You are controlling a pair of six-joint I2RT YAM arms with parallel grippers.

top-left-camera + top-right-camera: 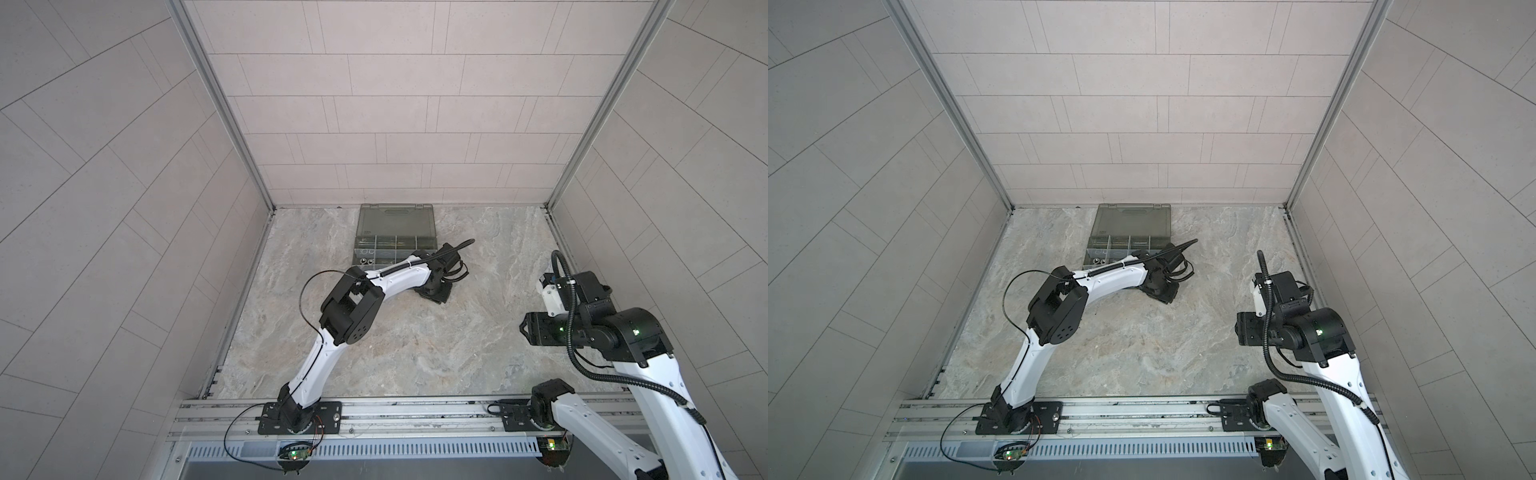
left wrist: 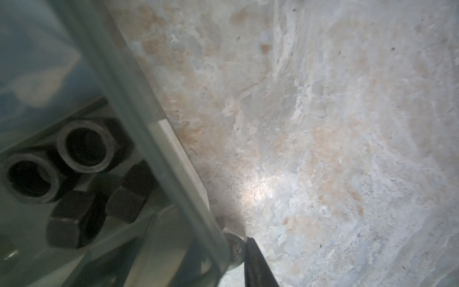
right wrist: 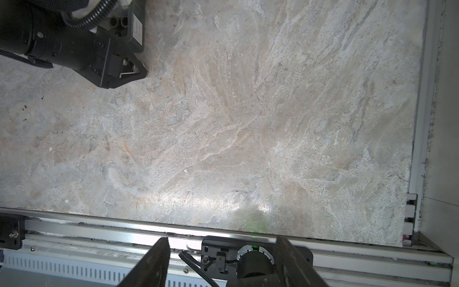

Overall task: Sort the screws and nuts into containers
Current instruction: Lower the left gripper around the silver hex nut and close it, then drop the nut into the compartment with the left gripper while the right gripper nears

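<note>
**Silver nut** (image 2: 233,246): on marble tabletop (image 2: 323,124), outside organizer case (image 2: 139,119), tight against its outer wall.
**Black hex nuts** (image 2: 84,146): in cell inside case.
**Left gripper** (image 1: 433,291): low at case corner. One fingertip (image 2: 253,258) touches silver nut, other hidden, so closure cannot be told.
**Right gripper** (image 3: 222,239): jaws apart, empty, over front rail (image 3: 99,231).
**Risks:**
- Hidden finger catches wall and shoves case.
- Nut squirts out sideways from off-centre pinch.
- Grip lands on wall, not nut.

No text could be read with certainty. In the right wrist view, a white label (image 3: 137,26) on a black module (image 3: 136,47) bore print too small to read. A black base mount (image 3: 215,244) carried a row of tiny upside-down characters (image 3: 253,241), which were illegible.
</note>
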